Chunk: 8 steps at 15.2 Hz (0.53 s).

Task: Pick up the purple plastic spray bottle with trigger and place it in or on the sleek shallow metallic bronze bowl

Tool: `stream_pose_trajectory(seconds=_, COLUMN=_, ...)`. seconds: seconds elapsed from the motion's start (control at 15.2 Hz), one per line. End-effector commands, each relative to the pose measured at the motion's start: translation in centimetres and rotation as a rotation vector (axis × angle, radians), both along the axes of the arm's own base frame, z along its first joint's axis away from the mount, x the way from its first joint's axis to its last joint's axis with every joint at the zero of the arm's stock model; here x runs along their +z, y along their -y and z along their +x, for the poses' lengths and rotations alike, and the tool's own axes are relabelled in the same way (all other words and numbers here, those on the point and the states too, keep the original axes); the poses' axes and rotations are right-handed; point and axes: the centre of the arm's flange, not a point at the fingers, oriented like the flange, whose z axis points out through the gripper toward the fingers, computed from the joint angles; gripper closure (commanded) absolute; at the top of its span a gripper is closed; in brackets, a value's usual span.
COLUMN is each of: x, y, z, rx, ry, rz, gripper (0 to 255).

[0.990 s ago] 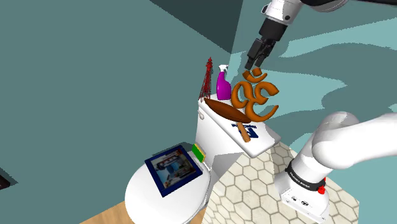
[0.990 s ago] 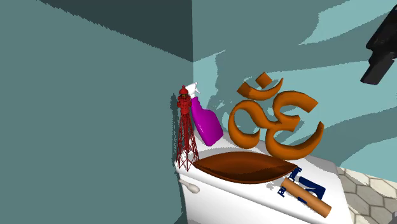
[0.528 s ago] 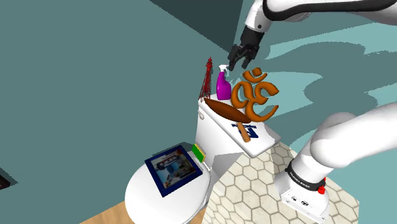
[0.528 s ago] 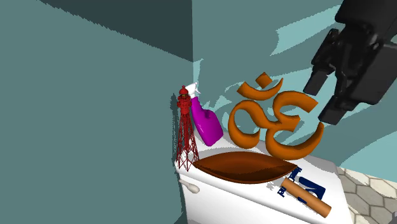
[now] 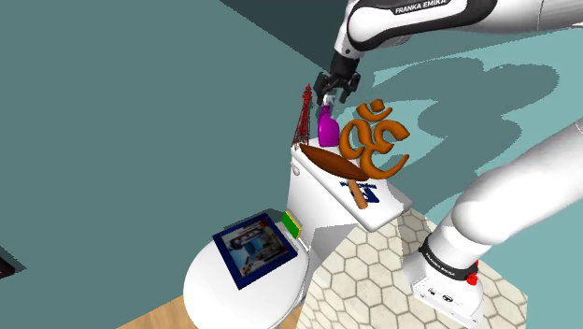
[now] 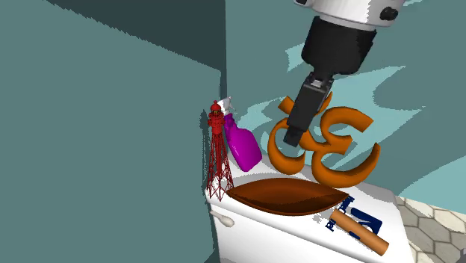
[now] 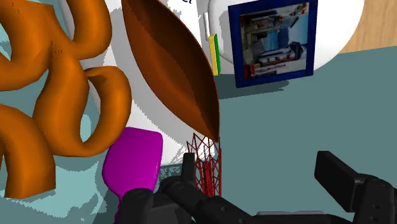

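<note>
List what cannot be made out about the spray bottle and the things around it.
- Shoulder view: the gripper covers the trigger head of the spray bottle.
- Wrist view: the gripper's black body hides one end of the bottle.
- Second exterior view: the gripper covers the middle of the orange ornament.
- Wrist view: the picture's edges cut off the ornament and the brown bowl.

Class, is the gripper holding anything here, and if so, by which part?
Nothing is held. The gripper has its fingers apart near the purple spray bottle, not touching it.
</note>
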Motion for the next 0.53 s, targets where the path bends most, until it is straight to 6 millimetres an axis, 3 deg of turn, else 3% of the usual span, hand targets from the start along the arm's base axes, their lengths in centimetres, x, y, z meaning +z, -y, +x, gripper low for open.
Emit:
stream_pose_trajectory(seconds=0.0, x=-1.4, y=1.1, z=2.1, rx=-0.057, ry=0.001, rz=-0.013, gripper=0)
stream_pose_trajectory(seconds=0.46, x=-5.3, y=5.9, z=8.4, rx=-0.250, ry=-0.002, rz=-0.059, gripper=0)
